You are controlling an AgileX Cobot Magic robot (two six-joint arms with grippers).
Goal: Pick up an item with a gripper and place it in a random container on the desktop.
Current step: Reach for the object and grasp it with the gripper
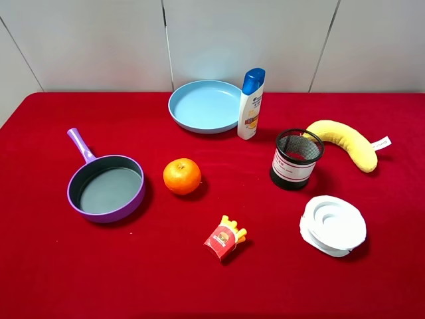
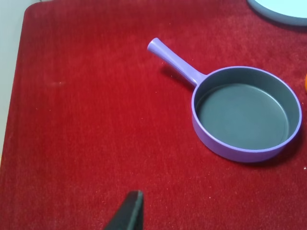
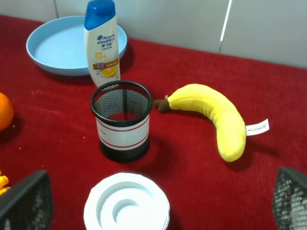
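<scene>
The right pincer [image 3: 156, 199] stands wide apart with nothing clamped. Only its two dark, mesh-textured fingertips [image 3: 24, 203] enter its wrist view, both cut off by the frame, and a white ridged disc [image 3: 127, 203] on the cloth is seen between them. The left pincer [image 2: 127, 213] shows a single dark finger tip at the frame's edge, so I cannot tell whether it is apart or together. Neither pincer comes into the high view.

The toy fries [image 1: 226, 238] lie on the red cloth [image 1: 53, 266] towards the front, near the orange [image 1: 182, 176] and well apart from the purple pan [image 1: 126, 211]. The mark on their red carton is too small to make out. In the right wrist view only a yellow-orange sliver of them shows at the edge, and the orange is cut off there too. The left wrist view alone shows the pan's grey inside up close.

A shampoo bottle [image 3: 103, 43] reads "head & shoulders" in the right wrist view but is illegible from above. It stands upright just beside the blue plate [image 1: 199, 106]. A black mesh cup [image 3: 122, 120] wears a white band with red lines. The plush banana [image 3: 211, 112] has a tag that seems to read "HUGKIS".
</scene>
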